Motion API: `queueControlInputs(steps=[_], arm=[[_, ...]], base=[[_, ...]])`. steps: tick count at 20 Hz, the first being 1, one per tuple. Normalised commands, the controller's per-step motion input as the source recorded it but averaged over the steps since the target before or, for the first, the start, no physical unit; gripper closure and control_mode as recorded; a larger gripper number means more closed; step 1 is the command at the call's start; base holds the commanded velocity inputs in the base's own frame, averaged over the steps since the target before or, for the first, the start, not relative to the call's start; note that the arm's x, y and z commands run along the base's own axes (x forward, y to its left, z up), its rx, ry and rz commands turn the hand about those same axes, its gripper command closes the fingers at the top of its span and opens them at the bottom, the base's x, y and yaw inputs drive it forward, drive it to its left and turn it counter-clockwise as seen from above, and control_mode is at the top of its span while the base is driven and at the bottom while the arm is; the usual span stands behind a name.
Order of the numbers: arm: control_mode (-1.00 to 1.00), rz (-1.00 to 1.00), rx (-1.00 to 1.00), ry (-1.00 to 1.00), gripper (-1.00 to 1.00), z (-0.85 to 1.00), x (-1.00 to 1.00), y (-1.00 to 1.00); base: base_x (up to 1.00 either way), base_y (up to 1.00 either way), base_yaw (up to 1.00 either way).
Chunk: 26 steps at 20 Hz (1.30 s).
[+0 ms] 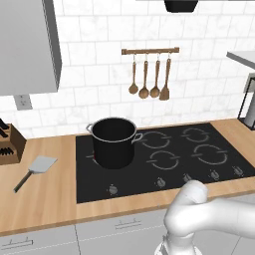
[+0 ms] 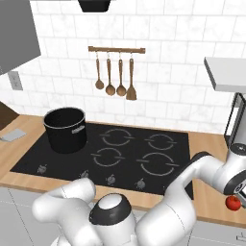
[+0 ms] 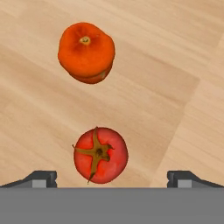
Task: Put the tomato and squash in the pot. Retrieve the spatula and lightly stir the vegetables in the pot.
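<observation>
Nothing in the pot (image 1: 113, 143) yet: gripper (image 3: 112, 179) spread wide and empty above the tomato (image 3: 100, 155) on the wooden counter (image 3: 175, 65), squash (image 3: 86, 52) lying at its 12 o'clock, spatula (image 1: 36, 170) untouched at the pot's 9 o'clock, stirring still ahead.

light: bright, even, rendered | shadows: none visible on the counter (image 3: 175, 105) beside the tomato (image 3: 100, 155); faint shade under the pot (image 1: 114, 142) | glare: weak sheen on the pot's rim | blur: slight softness everywhere | edge distortion: not noticeable
</observation>
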Motion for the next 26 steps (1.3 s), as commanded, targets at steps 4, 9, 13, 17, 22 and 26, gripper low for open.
queueControlInputs(steps=[4,9,13,17,22,26], arm=[[-1.00,0.00,0.00,0.00,-1.00,-0.14,0.01,0.00],[-1.00,0.00,0.00,0.00,-1.00,-0.12,0.00,0.00],[-1.00,0.00,0.00,0.00,-1.00,-0.12,0.02,0.00],[-1.00,0.00,0.00,0.00,-1.00,-0.07,0.07,0.00],[-1.00,0.00,0.00,0.00,-1.00,-0.04,0.07,0.00],[-1.00,0.00,0.00,0.00,-1.00,-0.03,0.05,0.00]], base=[[0.00,0.00,0.00],[0.00,0.00,0.00],[0.00,0.00,0.00],[0.00,0.00,0.00],[0.00,0.00,0.00],[0.00,0.00,0.00]])
